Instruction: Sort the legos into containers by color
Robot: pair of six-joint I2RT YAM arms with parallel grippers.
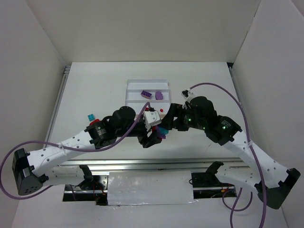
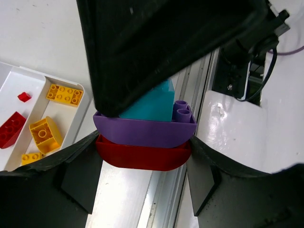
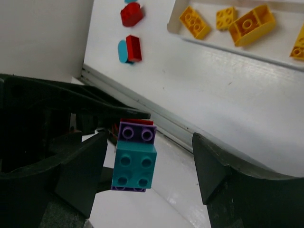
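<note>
Lego stack (image 2: 145,137) lengthwise between left fingers (image 2: 78,175), studs up.

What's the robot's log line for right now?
left gripper: shut on brick stack | right gripper: open around teal brick | stack order: red, purple, teal

legos (image 2: 142,133) looked like glossy smooth plastic, the white tray (image 2: 9,80) too; table (image 3: 228,85) beside it was matt white.

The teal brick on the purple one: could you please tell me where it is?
The teal brick tops a purple brick and a red brick clamped in the left gripper, mid-frame in the top view, just nearer than the tray.
</note>
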